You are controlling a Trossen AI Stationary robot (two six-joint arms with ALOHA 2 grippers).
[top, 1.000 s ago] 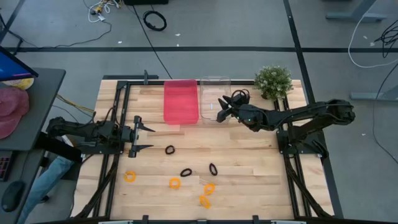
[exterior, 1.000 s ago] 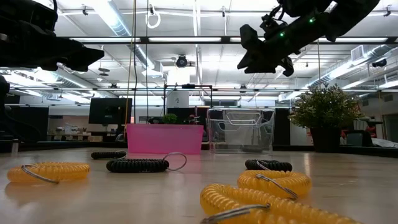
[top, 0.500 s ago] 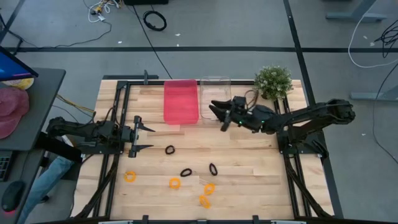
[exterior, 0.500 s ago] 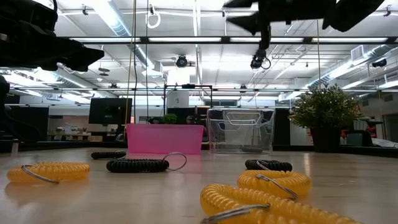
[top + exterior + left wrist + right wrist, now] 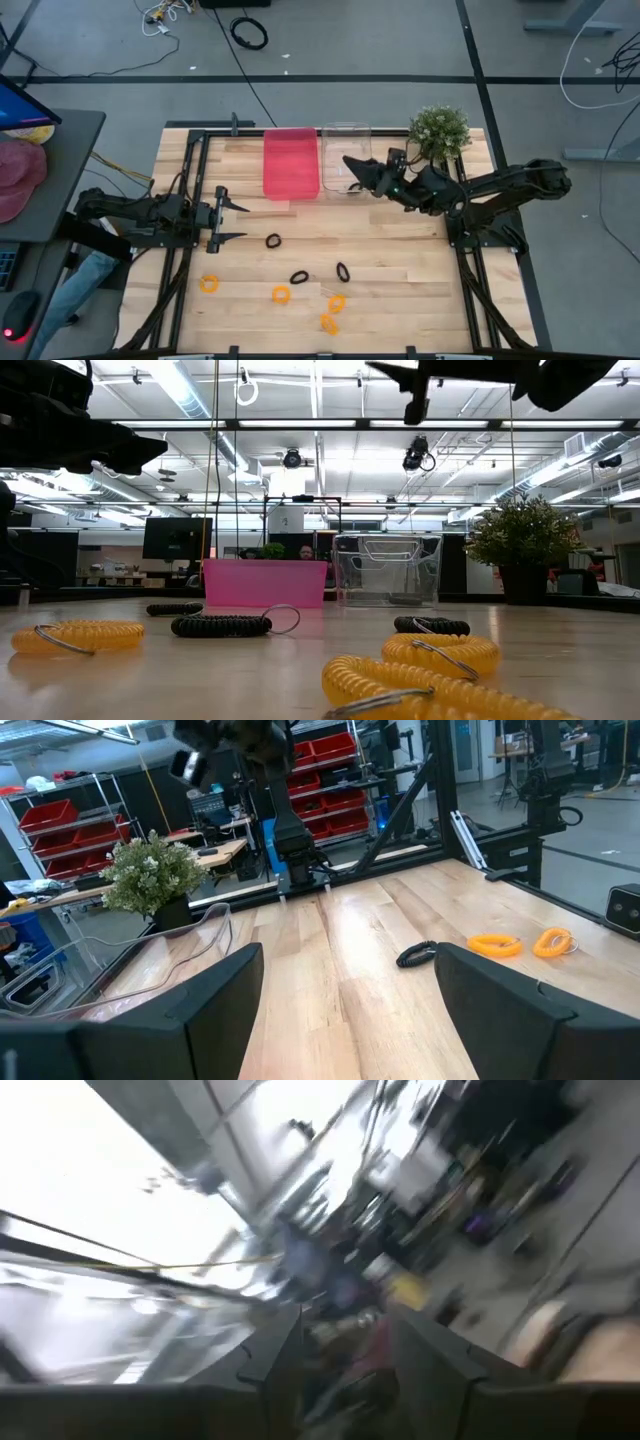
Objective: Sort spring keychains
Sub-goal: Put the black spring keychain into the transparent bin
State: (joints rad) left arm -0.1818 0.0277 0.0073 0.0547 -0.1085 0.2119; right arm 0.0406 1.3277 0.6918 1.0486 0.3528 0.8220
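Observation:
Black spring keychains (image 5: 273, 241) (image 5: 299, 277) (image 5: 343, 271) and several orange ones (image 5: 281, 294) (image 5: 209, 284) lie flat on the wooden table (image 5: 400, 250). The pink bin (image 5: 291, 163) and the clear bin (image 5: 345, 150) stand side by side at the far edge. My right gripper (image 5: 350, 170) hangs high over the clear bin, open, with nothing between its fingers; in the low view it shows at the top (image 5: 400, 380). My left gripper (image 5: 238, 222) waits open and level at the table's left, well clear of the keychains.
A potted plant (image 5: 440, 132) stands at the far right corner beside the clear bin. Dark frame rails (image 5: 190, 200) run along the table's left and right sides. Bare wood lies between the bins and the keychains.
My right gripper has risen above the clear bin, tipped up from pointing down to about level, and rolled about its own axis. The keychains on the table have stayed where they were.

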